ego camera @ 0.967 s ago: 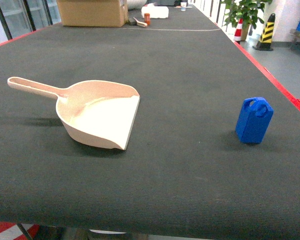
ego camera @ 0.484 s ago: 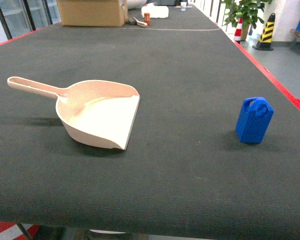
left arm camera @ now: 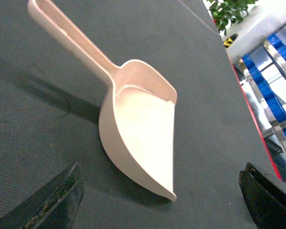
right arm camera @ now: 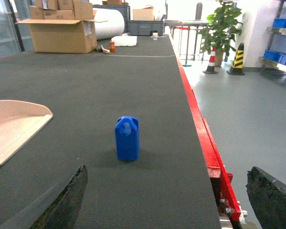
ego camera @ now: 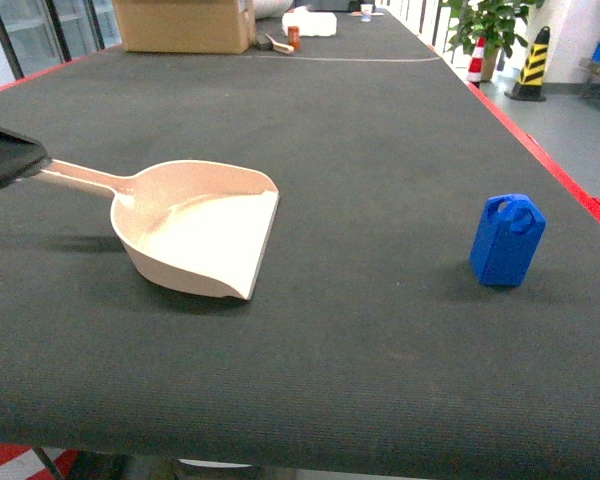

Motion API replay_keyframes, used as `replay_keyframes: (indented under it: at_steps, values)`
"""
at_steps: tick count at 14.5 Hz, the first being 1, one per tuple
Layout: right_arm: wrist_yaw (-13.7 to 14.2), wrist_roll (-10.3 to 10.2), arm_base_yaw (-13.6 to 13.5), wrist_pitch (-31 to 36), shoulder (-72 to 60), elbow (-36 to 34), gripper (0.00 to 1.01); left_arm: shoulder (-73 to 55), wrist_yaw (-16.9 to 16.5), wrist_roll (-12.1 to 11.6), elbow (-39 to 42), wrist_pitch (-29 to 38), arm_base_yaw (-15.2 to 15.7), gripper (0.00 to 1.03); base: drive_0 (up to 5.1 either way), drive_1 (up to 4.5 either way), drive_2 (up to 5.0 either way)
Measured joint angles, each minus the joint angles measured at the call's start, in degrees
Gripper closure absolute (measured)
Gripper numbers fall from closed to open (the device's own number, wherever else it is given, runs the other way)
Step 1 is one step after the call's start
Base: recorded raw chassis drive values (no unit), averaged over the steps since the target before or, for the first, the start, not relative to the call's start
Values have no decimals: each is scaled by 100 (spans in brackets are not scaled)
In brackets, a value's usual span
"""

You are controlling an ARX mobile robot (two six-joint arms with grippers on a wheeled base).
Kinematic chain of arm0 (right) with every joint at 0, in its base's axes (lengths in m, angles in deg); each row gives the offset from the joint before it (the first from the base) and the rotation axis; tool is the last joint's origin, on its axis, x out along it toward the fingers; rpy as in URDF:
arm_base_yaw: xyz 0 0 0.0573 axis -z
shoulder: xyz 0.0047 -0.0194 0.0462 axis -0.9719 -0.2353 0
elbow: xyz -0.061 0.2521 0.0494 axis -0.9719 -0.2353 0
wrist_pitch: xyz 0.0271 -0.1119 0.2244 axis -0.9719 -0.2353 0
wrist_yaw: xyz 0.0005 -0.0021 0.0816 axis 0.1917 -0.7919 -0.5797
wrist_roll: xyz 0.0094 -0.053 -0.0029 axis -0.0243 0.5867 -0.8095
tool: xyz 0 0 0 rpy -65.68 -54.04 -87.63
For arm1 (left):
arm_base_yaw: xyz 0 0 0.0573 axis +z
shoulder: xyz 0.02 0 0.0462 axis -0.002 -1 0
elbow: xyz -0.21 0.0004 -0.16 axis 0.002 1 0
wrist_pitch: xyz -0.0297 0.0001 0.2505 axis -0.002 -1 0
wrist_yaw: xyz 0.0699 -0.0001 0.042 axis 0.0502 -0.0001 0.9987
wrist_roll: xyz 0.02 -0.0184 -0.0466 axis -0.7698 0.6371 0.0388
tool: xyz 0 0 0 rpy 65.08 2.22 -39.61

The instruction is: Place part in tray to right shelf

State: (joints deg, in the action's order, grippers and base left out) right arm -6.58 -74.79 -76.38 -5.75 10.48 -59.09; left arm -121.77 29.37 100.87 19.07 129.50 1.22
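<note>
Okay — beige plastic dustpan-shaped tray flat on black ribbed-mat table, wide lip toward 3 o'clock in head view, long straight handle out toward 10 o'clock. Left gripper seen in left wrist view as two dark fingertips at the bottom corners, spread wide, nothing between them, tray lying ahead at 12 o'clock. Dark blurred bit of left arm at head view's left edge, over the handle tip; contact with handle cannot be told.

Small bright-blue plastic jerrycan-shaped part upright on the mat, loop handle on top, at 3 o'clock from the tray and well apart from it, near the table's red edge. Right gripper spread wide in right wrist view, holding nothing — part ahead at 12 o'clock, not touching either fingertip.

Cardboard box at far end of table, 11 o'clock. Potted plant and striped yellow-black cone on floor past the table at 1 o'clock. Steel rack with blue bins at 2 o'clock in left wrist view; rollers too small to tell.
</note>
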Motion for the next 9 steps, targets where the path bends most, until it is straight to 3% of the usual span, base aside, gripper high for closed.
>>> replay_keyframes:
  at_steps: [2,4,9]
  values:
    - [0,0,0,0,0,0,3,-1309,-238,514,-769,146,114,5,0,0,0]
    - [0,0,0,0,0,0,3,-2192,-302,697,-1563,210,208,5,0,0,0]
    - [0,0,0,0,0,-2,3,-2811,-446,984,-2240,142,328,5,0,0,0]
